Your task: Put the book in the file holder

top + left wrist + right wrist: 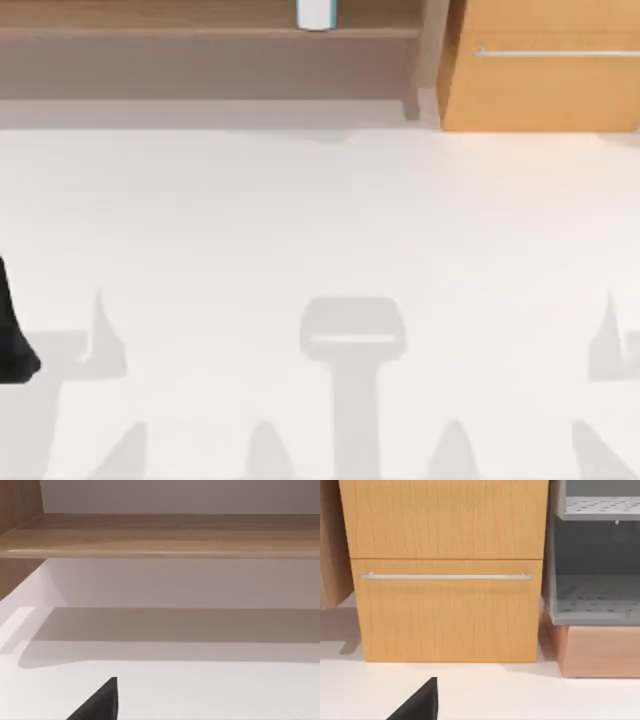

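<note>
- The book (316,14), seen edge-on, is stood on the far wooden shelf (200,32).
- The left arm (12,330) is parked at the table's (320,220) left edge.
- Neither gripper's finger state can be told.

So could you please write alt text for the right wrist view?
A wooden drawer unit with a long metal handle stands on a white table. Beside it, grey mesh trays sit on a wooden block.
</note>
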